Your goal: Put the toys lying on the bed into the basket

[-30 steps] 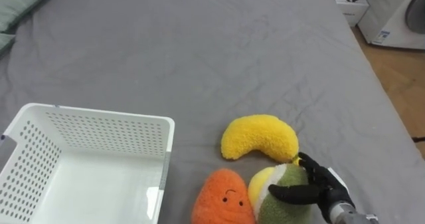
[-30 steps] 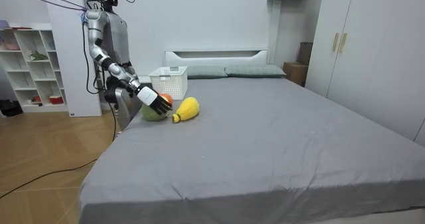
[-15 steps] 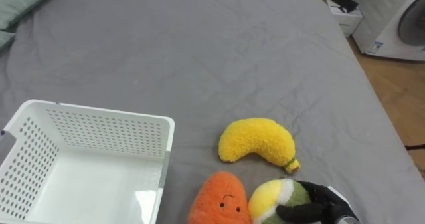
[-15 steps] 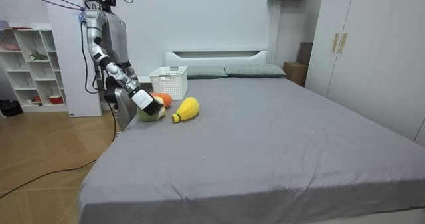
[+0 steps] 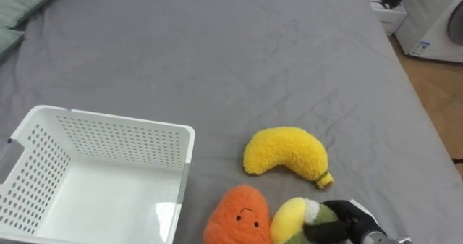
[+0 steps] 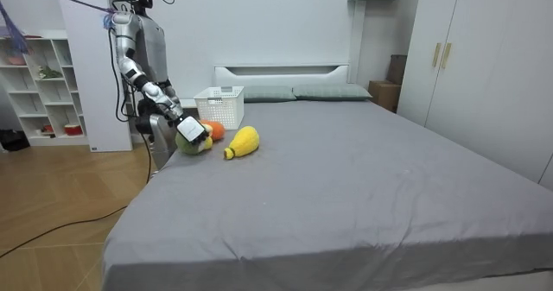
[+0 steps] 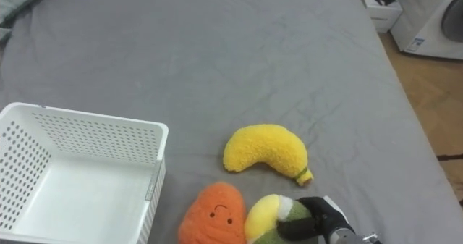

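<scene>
Bed [image 5: 217,48]: grey sheet, and the robot stands at its edge, on the side where the basket sits.

Basket [image 5: 108,118]: white, perforated, open side up. Nothing is in it, so no toy is collected yet.

Yellow banana toy [image 5: 286,151]: lies flat on the sheet to the right of the basket, apart from it, untouched.

Orange toy [image 5: 237,216]: close to the basket's near right corner and between the basket and the green toy. It appears to touch the green toy. No hand is on it.

Green-and-yellow toy [image 5: 293,219]: farther right of the basket than the orange one, with its yellow face turned toward the basket. Whether it has left the sheet cannot be told.

Right hand [image 5: 343,226]: on the side of the green toy away from the basket. Its dark fingers [image 5: 322,233] are curled round the toy's green body, which reads as a closed grasp.

Progress, as a judgement: early. The first toy is gripped but not delivered. What remains is to carry it left over the basket rim and release it, then take the orange and the banana toys in turn.
</scene>
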You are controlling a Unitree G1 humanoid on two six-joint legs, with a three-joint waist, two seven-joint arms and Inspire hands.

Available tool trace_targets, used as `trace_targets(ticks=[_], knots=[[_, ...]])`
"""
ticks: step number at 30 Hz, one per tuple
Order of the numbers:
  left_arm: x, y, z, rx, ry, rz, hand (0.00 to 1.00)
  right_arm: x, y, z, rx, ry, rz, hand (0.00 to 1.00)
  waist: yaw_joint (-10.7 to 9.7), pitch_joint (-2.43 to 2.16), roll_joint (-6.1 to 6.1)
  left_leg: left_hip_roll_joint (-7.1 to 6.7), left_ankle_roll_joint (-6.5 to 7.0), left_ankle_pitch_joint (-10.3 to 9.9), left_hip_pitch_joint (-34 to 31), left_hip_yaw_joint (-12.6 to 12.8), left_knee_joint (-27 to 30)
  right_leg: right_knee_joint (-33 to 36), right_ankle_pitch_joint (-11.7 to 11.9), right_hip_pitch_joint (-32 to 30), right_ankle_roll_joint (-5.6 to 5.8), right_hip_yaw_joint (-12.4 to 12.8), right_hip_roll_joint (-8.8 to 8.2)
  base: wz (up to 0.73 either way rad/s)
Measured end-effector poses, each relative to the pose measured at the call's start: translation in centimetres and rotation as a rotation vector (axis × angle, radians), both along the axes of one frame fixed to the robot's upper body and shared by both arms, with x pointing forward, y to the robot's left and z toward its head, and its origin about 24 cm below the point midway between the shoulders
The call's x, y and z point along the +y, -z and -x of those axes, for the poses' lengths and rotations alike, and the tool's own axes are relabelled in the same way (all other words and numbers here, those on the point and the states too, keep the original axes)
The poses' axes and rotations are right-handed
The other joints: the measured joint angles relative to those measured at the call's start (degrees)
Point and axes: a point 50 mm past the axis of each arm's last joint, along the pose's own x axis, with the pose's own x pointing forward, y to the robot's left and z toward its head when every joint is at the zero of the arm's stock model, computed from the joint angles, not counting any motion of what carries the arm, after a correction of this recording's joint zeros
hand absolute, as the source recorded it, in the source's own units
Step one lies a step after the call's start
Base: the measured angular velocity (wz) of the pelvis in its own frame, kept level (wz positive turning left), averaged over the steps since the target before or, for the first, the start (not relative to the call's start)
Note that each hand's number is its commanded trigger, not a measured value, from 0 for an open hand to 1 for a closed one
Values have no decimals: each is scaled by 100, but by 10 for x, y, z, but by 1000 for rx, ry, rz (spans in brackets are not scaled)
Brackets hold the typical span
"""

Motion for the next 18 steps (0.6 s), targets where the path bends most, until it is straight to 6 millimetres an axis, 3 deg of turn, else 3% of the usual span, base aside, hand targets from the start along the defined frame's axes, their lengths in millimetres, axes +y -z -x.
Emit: trace_targets(ticks=[4,6,9,14,18], knots=[[0,0,-1,1,2,1,0,0,-6,-6,-23,-9,25,100,-7,10,18,-1,0,0,0,-2,8,5,0,5,0,19,-3,0],[-3,1,1,7,-1,8,0,3,-23,-21,-114,-30,42,100,-78,23,80,-1,0,0,1,19,6,17,0,-17,0,39,3,-5],[-5,2,3,17,-3,15,0,5,-52,-39,-264,-50,86,100,-174,-13,146,-2,1,1,-8,45,1,19,0,-41,0,63,7,-4],[-4,2,5,18,-14,13,0,2,-101,-57,-498,-24,128,100,-220,-43,105,-2,1,3,-1,42,10,10,0,-16,0,44,3,0],[-1,1,8,24,-21,2,0,1,-116,-60,-574,-3,150,100,-311,-56,32,-4,1,3,24,19,27,12,0,28,0,38,-5,4]])
